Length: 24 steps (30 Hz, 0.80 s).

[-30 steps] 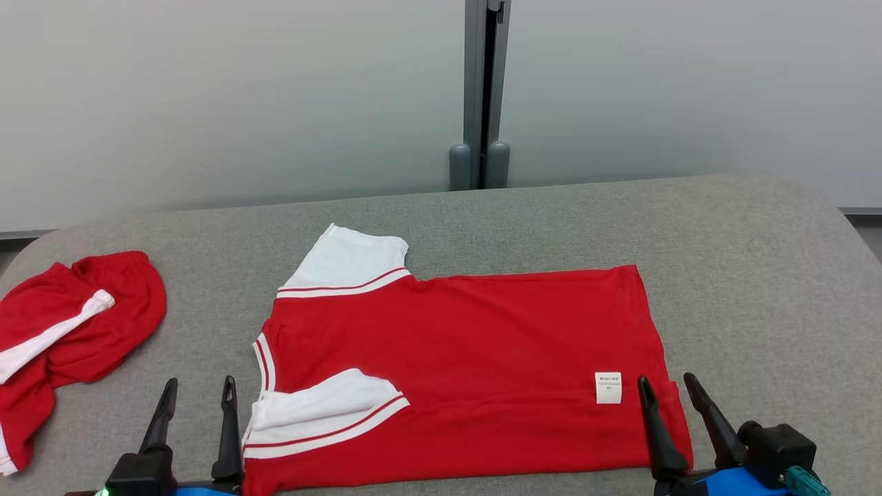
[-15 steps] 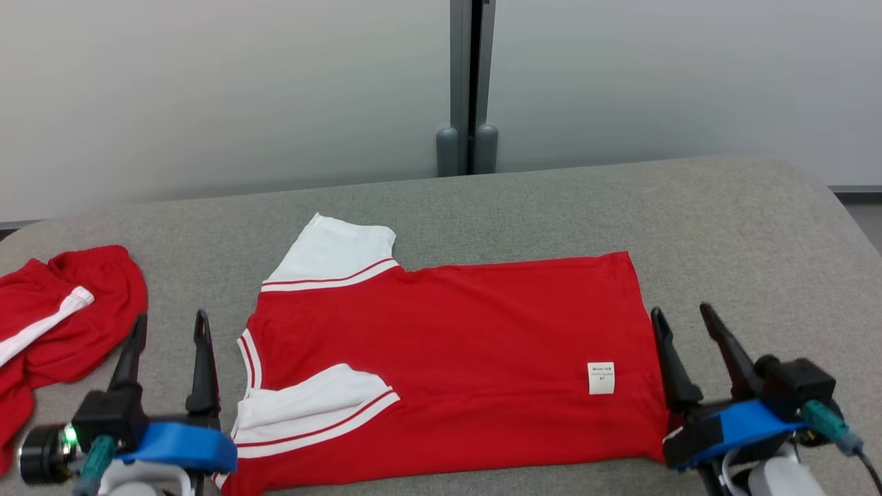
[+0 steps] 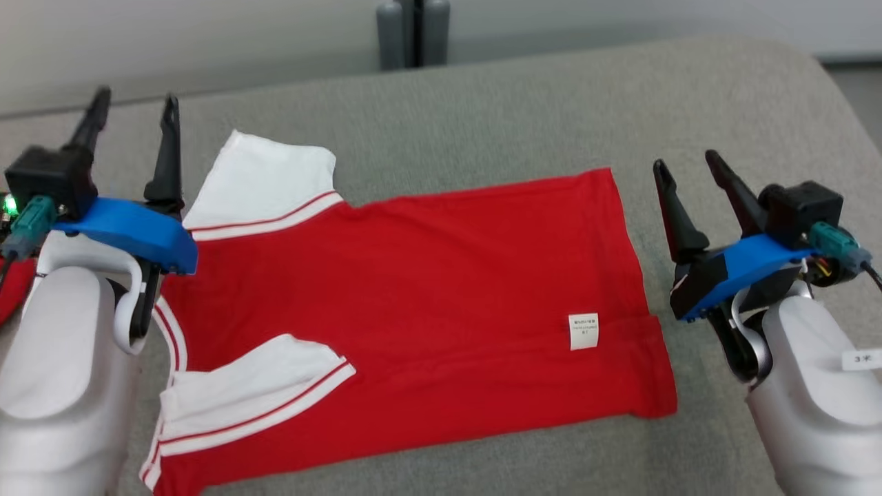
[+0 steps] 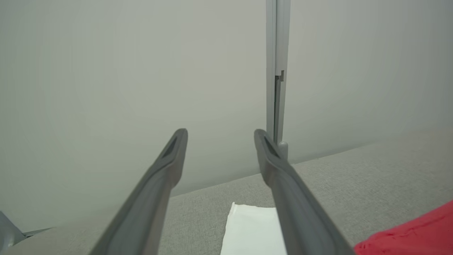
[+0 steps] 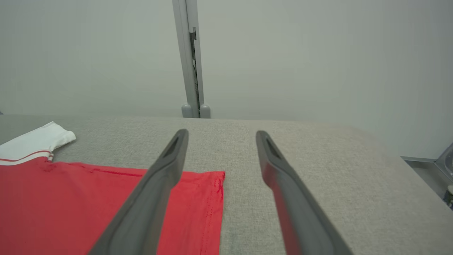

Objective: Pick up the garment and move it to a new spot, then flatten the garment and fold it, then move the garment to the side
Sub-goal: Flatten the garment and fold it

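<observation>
– Red T-shirt [image 3: 427, 289] w/ white sleeves lies partly folded on grey fabric table [image 3: 524, 103]. Neck end is twd robot's left, hem twd its right, w/ a small white label [image 3: 583, 331] near the hem

– Grippers?

– Left gripper [image 3: 136, 96] sits just beside the far white sleeve [image 3: 269, 179], fingers spread, nothing btwn them. Right gripper [image 3: 683, 160] is just beside the hem, off the cloth, fingers spread too, empty

– Background?

– Pale wall w/ grey post [image 3: 413, 27] behind the table

Red white-sleeved garment [image 3: 427, 289], partly folded on table
</observation>
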{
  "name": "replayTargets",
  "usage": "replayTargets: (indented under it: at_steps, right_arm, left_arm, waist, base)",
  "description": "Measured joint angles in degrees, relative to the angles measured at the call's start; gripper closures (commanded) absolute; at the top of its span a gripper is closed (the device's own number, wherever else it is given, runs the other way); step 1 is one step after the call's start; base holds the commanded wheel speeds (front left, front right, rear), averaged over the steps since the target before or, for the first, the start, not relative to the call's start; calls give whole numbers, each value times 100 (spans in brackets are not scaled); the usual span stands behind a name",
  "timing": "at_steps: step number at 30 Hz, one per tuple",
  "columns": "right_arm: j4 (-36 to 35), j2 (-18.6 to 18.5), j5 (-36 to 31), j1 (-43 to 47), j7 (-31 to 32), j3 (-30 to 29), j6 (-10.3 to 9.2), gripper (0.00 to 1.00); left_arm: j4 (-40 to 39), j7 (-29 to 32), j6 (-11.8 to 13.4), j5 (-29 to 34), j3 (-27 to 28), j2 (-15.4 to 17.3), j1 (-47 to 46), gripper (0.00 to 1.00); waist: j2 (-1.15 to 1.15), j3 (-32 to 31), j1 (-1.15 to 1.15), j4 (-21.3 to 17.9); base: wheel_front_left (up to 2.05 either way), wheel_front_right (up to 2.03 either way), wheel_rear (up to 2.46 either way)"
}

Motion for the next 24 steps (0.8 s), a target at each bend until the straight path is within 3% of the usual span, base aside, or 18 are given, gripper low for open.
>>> replayTargets:
  at_steps: [10, 24]
  right_arm:
    - [759, -31, 328, -1055, 166, 631, 0, 0]
    - [1250, 57, 898, -1859, -110, 1524, 0, 0]
  left_arm:
    - [1060, 764, 0, -690, -928, 561, -1522, 0]
    - [2339, 1435, -1, -1733, -1874, 968, -2313, 0]
  waist:
    - [0, 934, 0, -291]
    - [0, 1667, -2, -713]
  base:
    - [0, 0, 0]
    - [0, 0, 0]
